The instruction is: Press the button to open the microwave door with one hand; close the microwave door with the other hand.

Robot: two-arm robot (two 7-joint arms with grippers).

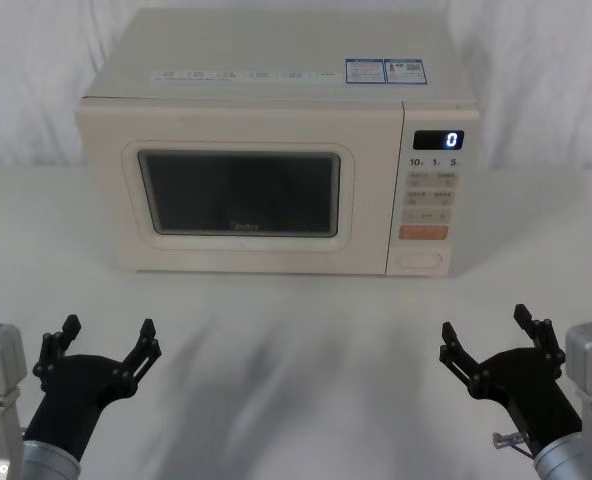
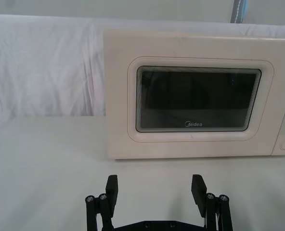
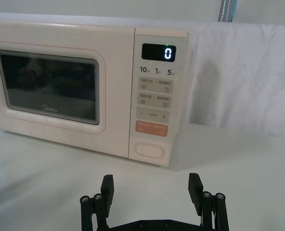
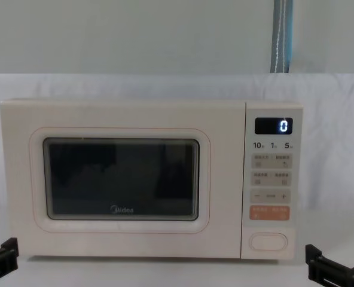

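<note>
White table (image 1: 296, 340) holds the microwave (image 1: 276, 150) lengthwise, shut microwave door (image 1: 238, 190) facing both spread-wide grippers, left gripper (image 1: 106, 340), right gripper (image 1: 488, 335)

The left gripper (image 1: 104, 342) sits in the lower left of the head view. Its fingers are spread wide and hold nothing. The right gripper (image 1: 491, 335) sits in the lower right, spread wide too and holding nothing. Both point up toward the middle of the frame.
</note>
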